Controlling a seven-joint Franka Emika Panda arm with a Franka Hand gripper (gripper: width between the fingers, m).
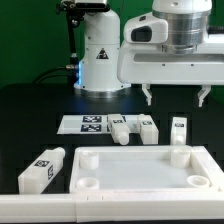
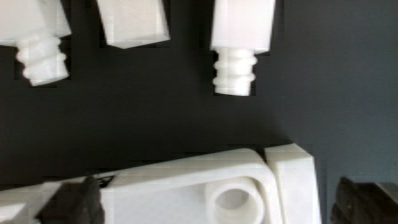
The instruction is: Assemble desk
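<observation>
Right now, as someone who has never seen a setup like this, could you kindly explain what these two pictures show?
Gladly. The big glossy white machine is a robot arm, and the part with two prongs hanging from it is its hand. One picture is taken from a camera standing off the arm and facing the black table; the other is taken from a camera on the wrist, looking down past the hand.

On the table lies a kit for a small desk. The wide white tray-like piece at the front is the tabletop, with round sockets in its corners. Four small white legs carry black-and-white square tags: three lie behind the tabletop and one lies on the exterior view's left. In the wrist picture you can see a ridged peg on a leg's end. The flat sheet of tags is the marker board.

The hand is open and holds nothing.
</observation>
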